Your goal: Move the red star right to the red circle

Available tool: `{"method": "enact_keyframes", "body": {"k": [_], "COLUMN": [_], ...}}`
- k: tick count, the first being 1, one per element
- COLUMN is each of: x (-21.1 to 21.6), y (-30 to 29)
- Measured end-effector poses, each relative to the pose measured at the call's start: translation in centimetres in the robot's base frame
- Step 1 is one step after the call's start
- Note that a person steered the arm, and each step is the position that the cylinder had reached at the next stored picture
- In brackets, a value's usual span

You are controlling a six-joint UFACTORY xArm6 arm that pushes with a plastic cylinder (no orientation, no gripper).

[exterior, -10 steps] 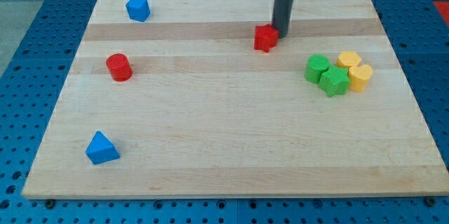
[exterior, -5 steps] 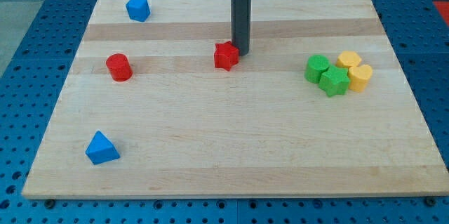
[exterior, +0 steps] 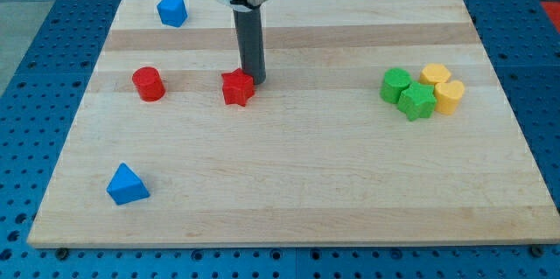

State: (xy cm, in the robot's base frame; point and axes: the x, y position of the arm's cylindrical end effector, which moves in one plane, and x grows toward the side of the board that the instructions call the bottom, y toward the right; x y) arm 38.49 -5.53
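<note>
Your tip is down on the board, touching the red star at its upper right side. There are no fingers here to open or close, so nothing is held. The rod only leans on the star and pushes it.

The red star sits near the middle of the wooden board, a bit toward the view's left. The red circle is further to the view's left, still apart from the star, with bare wood between them.

You look to be in the middle of the push. The star is not at the circle yet. I think the next move is to slide the tip toward the view's left and push from the star's right side, so it does not drift down. Stop when the star sits just beside the circle, on its right.

Farther out, a blue block is at the top left and a blue triangle at the bottom left. Two green blocks and two yellow blocks are bunched at the right, well away.
</note>
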Motion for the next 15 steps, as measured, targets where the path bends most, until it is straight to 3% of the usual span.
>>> {"method": "enact_keyframes", "body": {"k": [3, 5, 7, 11, 15], "x": [3.2, 5.0, 3.2, -0.7, -0.5], "y": [1.9, -0.1, -4.1, -2.1, -8.4]}}
